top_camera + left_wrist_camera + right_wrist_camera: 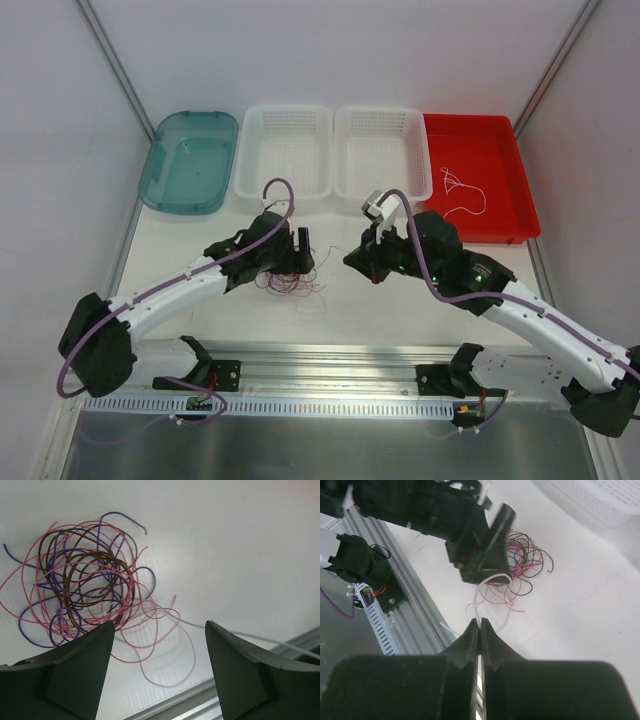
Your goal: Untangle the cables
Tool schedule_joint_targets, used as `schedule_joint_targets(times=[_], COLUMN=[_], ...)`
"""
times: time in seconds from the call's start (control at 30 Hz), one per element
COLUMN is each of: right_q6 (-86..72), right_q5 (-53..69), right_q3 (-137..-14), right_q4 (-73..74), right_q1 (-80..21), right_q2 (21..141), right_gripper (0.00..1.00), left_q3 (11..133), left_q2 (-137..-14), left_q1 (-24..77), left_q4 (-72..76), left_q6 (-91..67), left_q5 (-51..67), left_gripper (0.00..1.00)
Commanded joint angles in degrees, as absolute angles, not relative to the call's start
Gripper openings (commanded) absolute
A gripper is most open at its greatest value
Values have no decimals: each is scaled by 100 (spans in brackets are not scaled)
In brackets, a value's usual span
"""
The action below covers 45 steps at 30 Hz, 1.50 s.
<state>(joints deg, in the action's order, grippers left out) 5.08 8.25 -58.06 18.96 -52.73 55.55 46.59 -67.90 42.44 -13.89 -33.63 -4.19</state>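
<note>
The cables are a loose tangle of pink, brown and purple wires on the white table, seen close in the left wrist view and in the right wrist view. A white wire leads out of the tangle to the right. My left gripper hangs open and empty just above the tangle's near edge. My right gripper is shut on the white wire, to the right of the tangle and raised off the table.
A teal tub, two white baskets and a red tray stand along the back. The tray holds a separate white wire. An aluminium rail runs along the near edge.
</note>
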Motion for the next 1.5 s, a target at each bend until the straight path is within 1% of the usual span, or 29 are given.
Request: schedule_joint_targets(times=[0.0, 0.23, 0.33, 0.43, 0.5, 0.63, 0.83, 0.93, 1.23, 1.37, 1.47], right_q6=[378, 492, 694, 957, 1080, 1318, 1608, 1679, 1662, 1468, 1292], right_q5=[879, 765, 423, -164, -421, -1324, -2520, -2803, -3076, -2892, -2970], right_q3=[-6152, -6574, -6960, -7478, -7907, -8568, -9341, -9570, -9782, -9284, -8905], right_q4=[2074, 2636, 3128, 3664, 4077, 4692, 5027, 4992, 5150, 5107, 5194], right_q1=[-5265, -5256, -5265, -5247, -5238, -5186, -5168, -5168, -5168, -5168, -5168], right_q2=[5441, 5230, 5090, 4975, 4931, 4817, 4562, 4404, 4210, 4131, 4201], right_gripper=[1, 1, 1, 1, 1, 1, 1, 1, 1, 1, 1], left_q3=[4991, 5291, 5405, 5475, 5432, 5151, 4773, 4694, 4746, 4825, 4825], left_q2=[-7476, -8542, -8868, -9052, -9035, -8763, -8271, -8165, -8262, -8210, -8060], left_q1=[4289, 4289, 4280, 4228, 4097, 3736, 3157, 2910, 2575, 2531, 2531], left_q4=[-1310, -1388, -1643, -2020, -2293, -2452, -2558, -2619, -2698, -2742, -2751], left_q6=[-3252, -3577, -3560, -3489, -3481, -3472, -3358, -3296, -3278, -3243, -3165], left_q5=[-975, -1617, -1950, -2258, -2408, -2478, -2461, -2461, -2461, -2400, -2382], left_gripper=[73, 68, 66, 65, 64, 64, 64, 64, 65, 65, 65])
